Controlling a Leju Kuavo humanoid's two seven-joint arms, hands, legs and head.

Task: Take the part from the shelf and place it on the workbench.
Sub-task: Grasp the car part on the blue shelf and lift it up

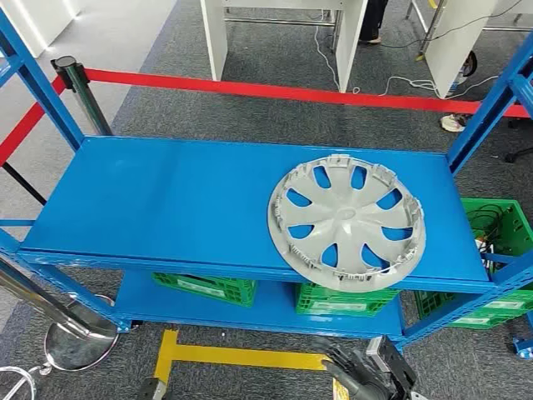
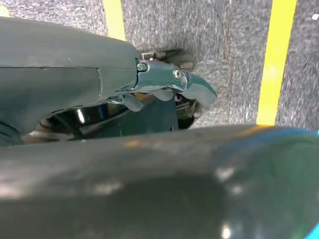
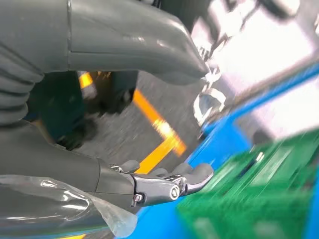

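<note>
Right hand [image 1: 361, 375] sits low at the head view's bottom edge, well short of the grey wheel cover [image 1: 346, 221], which lies flat on the blue shelf [image 1: 157, 200], overhanging its front lip, handy for grasping. Left wrist view: left hand [image 2: 165, 87] hangs over grey floor, fingers straight, empty. Right wrist view: fingers [image 3: 177, 181] spread apart, holding nothing

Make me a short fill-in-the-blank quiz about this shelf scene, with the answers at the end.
1. The grey hubcap lies on the shelf's ____ level.
2. The shelf is painted ____.
3. The crates on the lower level are ____.
4. The barrier tape behind the shelf is ____.

Missing words: top; blue; green; red
</note>
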